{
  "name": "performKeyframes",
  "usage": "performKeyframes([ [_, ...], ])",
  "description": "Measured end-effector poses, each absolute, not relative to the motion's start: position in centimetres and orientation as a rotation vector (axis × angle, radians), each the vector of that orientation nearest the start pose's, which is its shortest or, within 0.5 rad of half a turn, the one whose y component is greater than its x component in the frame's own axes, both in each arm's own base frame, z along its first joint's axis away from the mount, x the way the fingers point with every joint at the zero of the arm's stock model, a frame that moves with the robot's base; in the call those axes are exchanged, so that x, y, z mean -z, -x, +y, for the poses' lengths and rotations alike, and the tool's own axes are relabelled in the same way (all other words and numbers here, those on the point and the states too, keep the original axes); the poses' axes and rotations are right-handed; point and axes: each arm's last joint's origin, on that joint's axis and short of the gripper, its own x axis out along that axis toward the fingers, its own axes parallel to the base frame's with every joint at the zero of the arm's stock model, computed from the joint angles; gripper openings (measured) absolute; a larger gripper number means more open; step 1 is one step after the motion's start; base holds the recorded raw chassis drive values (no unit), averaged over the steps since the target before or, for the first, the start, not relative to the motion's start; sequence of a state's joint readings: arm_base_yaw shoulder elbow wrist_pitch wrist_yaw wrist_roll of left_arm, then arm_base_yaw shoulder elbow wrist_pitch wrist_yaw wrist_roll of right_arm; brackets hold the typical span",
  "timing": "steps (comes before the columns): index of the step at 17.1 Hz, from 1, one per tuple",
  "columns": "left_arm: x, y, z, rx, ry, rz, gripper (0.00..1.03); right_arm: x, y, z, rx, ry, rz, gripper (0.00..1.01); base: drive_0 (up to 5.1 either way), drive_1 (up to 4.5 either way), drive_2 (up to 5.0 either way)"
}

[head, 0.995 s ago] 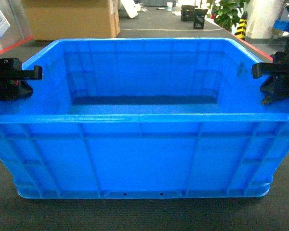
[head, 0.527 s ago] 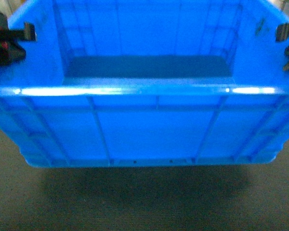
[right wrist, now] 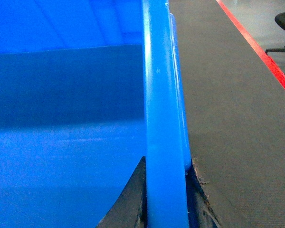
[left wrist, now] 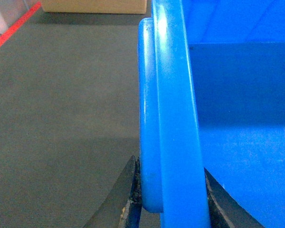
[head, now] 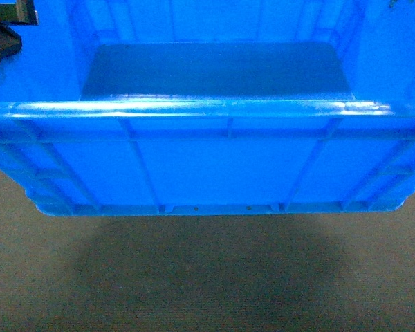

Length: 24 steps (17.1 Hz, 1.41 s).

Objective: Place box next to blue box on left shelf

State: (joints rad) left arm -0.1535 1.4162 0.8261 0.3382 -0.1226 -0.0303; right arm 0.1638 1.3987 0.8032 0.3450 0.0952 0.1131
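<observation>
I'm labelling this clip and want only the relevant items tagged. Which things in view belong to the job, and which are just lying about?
Part of the job:
- the box
- left gripper, shut on the box's rim
- right gripper, shut on the opposite rim

Just lying about:
- cardboard carton
- red floor line
- chair base
- grey floor

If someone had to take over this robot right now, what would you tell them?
Left gripper: shut on the box's left rim, one finger each side.
Right gripper: shut on the right rim the same way.
Box: empty, held between both arms, its bottom clear of the dark floor with a shadow beneath.
Done: box gripped and lifted.
Left: take it to the left shelf and set it beside the blue box there; neither is in view now.
</observation>
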Motion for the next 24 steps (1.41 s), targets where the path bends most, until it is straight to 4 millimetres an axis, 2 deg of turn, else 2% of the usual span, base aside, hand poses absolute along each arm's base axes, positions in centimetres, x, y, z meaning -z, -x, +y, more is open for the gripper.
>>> performKeyframes([
  [4,-26.10,-30.39,-4.34,0.026,-0.003,0.215,0.23,-25.82,-29.85,4.66,-0.056,-0.082,0.225,0.16,0.0,0.00,0.0],
  [24,-26.09,-30.38,-4.39,0.021,-0.005,0.216,0.23,-25.81,-29.82,4.80,-0.056,-0.080,0.226,0.16,0.0,0.00,0.0],
])
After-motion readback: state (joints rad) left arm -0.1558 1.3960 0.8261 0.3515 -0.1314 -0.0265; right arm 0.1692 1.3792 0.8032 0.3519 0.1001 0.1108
